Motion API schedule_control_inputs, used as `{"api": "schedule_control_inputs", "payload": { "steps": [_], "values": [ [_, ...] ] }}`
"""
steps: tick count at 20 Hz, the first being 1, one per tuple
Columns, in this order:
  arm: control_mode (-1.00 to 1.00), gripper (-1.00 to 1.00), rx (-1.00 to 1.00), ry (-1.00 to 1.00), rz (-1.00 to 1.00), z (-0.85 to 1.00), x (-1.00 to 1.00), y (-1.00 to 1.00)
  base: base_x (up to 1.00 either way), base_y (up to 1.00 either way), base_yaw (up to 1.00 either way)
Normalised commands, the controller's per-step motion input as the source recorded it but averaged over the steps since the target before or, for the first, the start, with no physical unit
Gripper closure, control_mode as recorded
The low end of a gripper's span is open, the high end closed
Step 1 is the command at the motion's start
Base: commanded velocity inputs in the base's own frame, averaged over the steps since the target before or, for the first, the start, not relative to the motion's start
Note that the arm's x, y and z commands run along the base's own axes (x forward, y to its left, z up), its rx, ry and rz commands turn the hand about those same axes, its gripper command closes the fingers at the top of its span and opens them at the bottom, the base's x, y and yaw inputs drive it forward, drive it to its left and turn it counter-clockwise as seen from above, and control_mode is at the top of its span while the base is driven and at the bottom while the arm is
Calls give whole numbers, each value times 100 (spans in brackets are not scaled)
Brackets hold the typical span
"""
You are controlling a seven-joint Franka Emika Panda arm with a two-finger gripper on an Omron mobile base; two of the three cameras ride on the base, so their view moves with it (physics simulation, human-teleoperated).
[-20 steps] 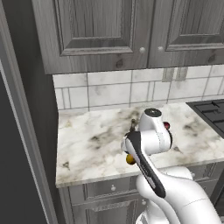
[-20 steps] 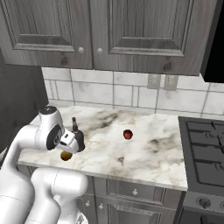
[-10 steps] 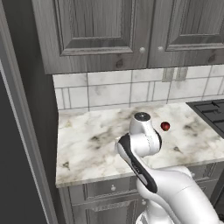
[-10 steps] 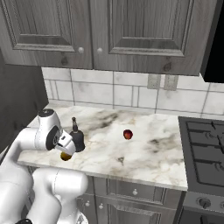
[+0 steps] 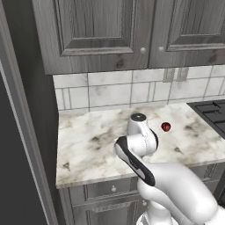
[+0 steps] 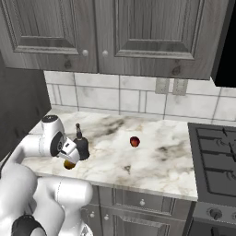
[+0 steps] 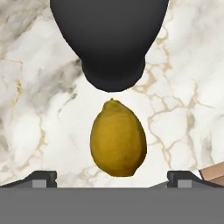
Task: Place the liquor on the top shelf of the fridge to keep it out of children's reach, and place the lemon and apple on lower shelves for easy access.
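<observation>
Even, soft, shadowless rendered light

A yellow-orange oval lemon [image 7: 118, 138] is showing against a white marble counter with grey-brown veining [image 7: 183, 109]; the squat bottle [image 7: 111, 39] is looking near-black, the small glossy apple [image 6: 134, 141] red.

lemon [image 7: 118, 138]: yellow-orange, lying on tabletop, just beside liquor | liquor [image 6: 81, 145]: dark squat bottle, upright, stoppered | apple [image 6: 134, 141]: glossy red, on tabletop, well apart

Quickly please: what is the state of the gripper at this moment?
Gripper: open, holding nothing; its fingertips stand wide either side of the small yellow-orange lemon on the marble counter.
</observation>
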Motion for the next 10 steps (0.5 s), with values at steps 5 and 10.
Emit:
{"api": "schedule_control_inputs", "payload": {
  "steps": [5,10],
  "values": [
    [-100,-100,0,0,0,-29,2,-4,0,0,0],
    [-100,-100,0,0,0,-30,4,-10,0,0,0]
  ]
}}
